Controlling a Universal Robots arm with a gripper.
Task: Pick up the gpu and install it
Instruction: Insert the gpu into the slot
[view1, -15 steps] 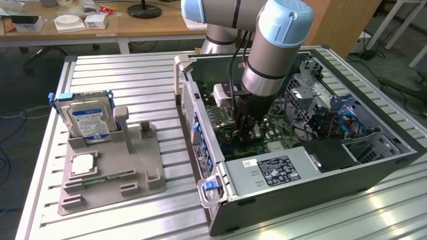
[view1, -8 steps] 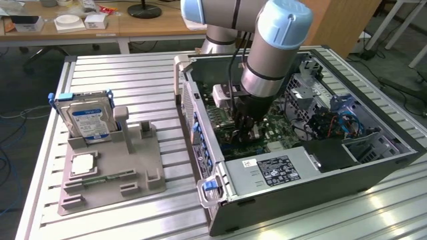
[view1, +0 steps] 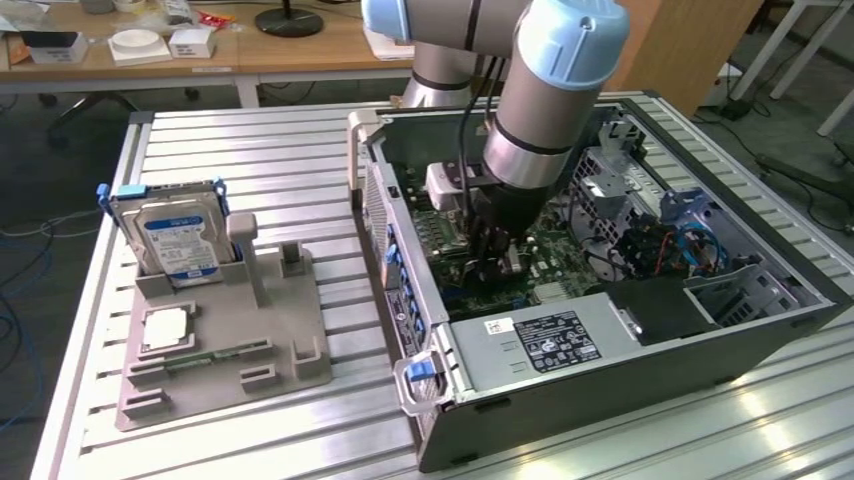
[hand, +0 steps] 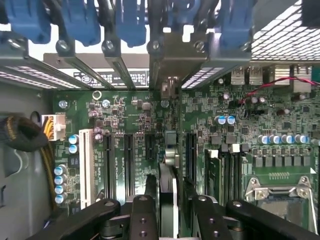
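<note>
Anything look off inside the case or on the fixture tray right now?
Nothing stands out. The gpu stands edge-on between the gripper fingers, in line with the motherboard slots, not visibly tilted. On the tray, the hard drive sits upright in its holder. No loose parts, damage or spills visible.

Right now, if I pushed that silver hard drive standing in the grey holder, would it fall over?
Probably not easily: the hard drive stands upright in a slot of the grey holder. Its metal casing looks stiff and likely heavy for its size. Standing free, it might tip.
</note>
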